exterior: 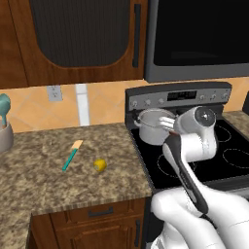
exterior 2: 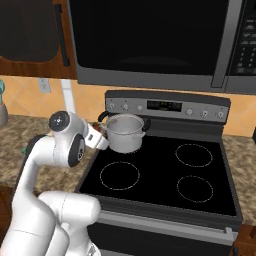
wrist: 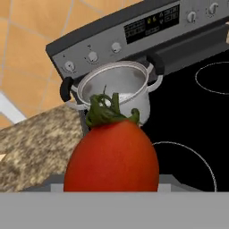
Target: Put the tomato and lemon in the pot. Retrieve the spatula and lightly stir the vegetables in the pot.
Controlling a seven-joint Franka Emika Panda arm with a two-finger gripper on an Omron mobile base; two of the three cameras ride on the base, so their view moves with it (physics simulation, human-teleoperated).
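The red tomato [wrist: 112, 156] with its green stem fills the lower middle of the hand view, hiding the fingertips; my gripper [exterior: 168, 124] is shut on it. It hangs just left of the steel pot [exterior: 151, 127], a little short of the rim [wrist: 112, 67]. The pot stands on the stove's back left burner and looks empty inside. From the right base view the gripper [exterior 2: 100, 132] sits at the pot's [exterior 2: 124, 134] left side. The yellow lemon [exterior: 99, 165] lies on the granite counter. The spatula [exterior: 72, 154], teal handle and tan blade, lies just left of it.
The black stovetop [exterior 2: 160, 170] has free burners in front of and right of the pot. A microwave [exterior 2: 150, 40] hangs above it. A grey holder with a thick teal utensil [exterior: 4, 127] stands at the counter's far left. The counter edge [exterior: 87, 204] runs in front.
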